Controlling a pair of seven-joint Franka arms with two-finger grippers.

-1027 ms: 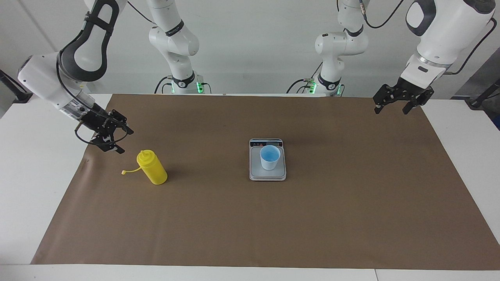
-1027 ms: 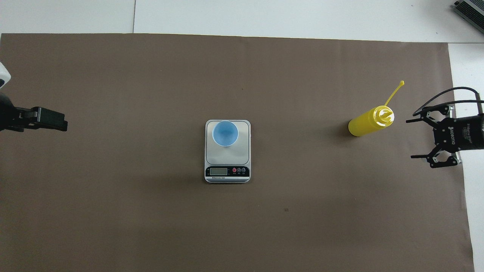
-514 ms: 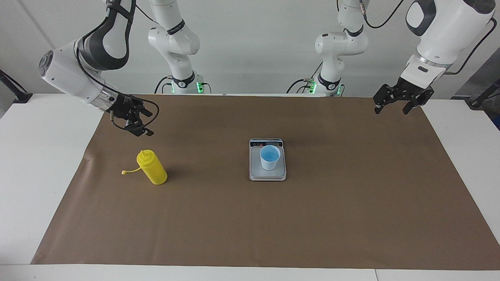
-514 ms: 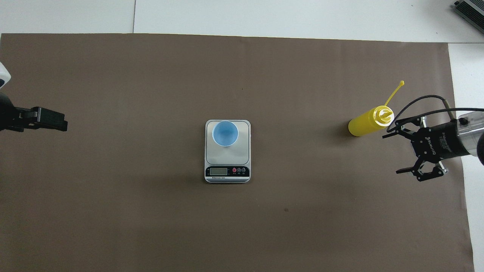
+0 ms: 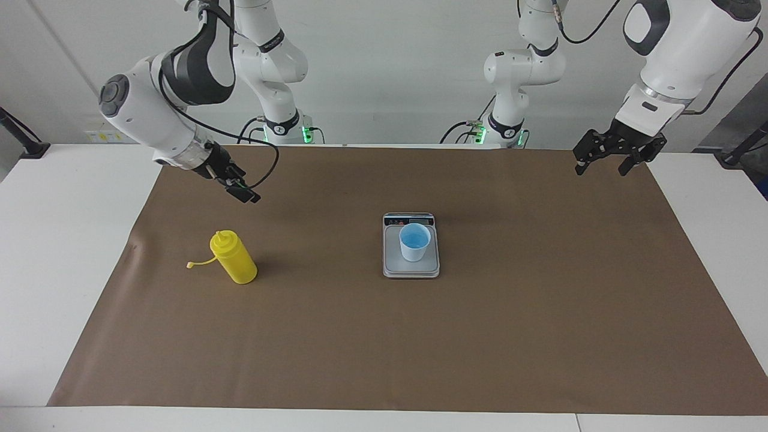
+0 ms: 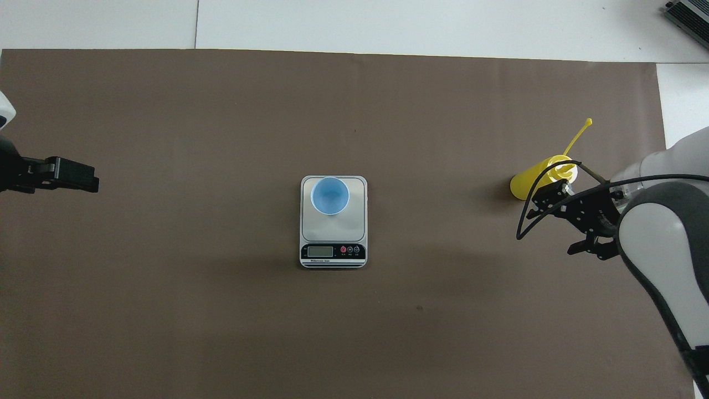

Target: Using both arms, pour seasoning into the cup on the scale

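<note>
The yellow seasoning bottle (image 5: 234, 259) stands upright on the brown mat toward the right arm's end of the table, its tethered cap (image 5: 189, 264) hanging open on its strap. It also shows in the overhead view (image 6: 532, 182). My right gripper (image 5: 241, 192) is open and empty, raised over the mat close to the bottle without touching it; in the overhead view (image 6: 554, 228) it overlaps the bottle's top. The light blue cup (image 5: 414, 241) stands on the scale (image 5: 411, 267) mid-table, and both show from overhead: cup (image 6: 329, 195), scale (image 6: 332, 228). My left gripper (image 5: 602, 170) waits open over the mat's other end.
The brown mat (image 5: 384, 348) covers most of the white table (image 5: 54, 252). A grey device (image 6: 689, 14) lies at the table's corner farthest from the robots, at the right arm's end.
My right gripper has swung from over the mat's end edge toward the table's middle, turning as it went, and now hangs close to the bottle. The left arm, bottle, cup and scale have not moved.
</note>
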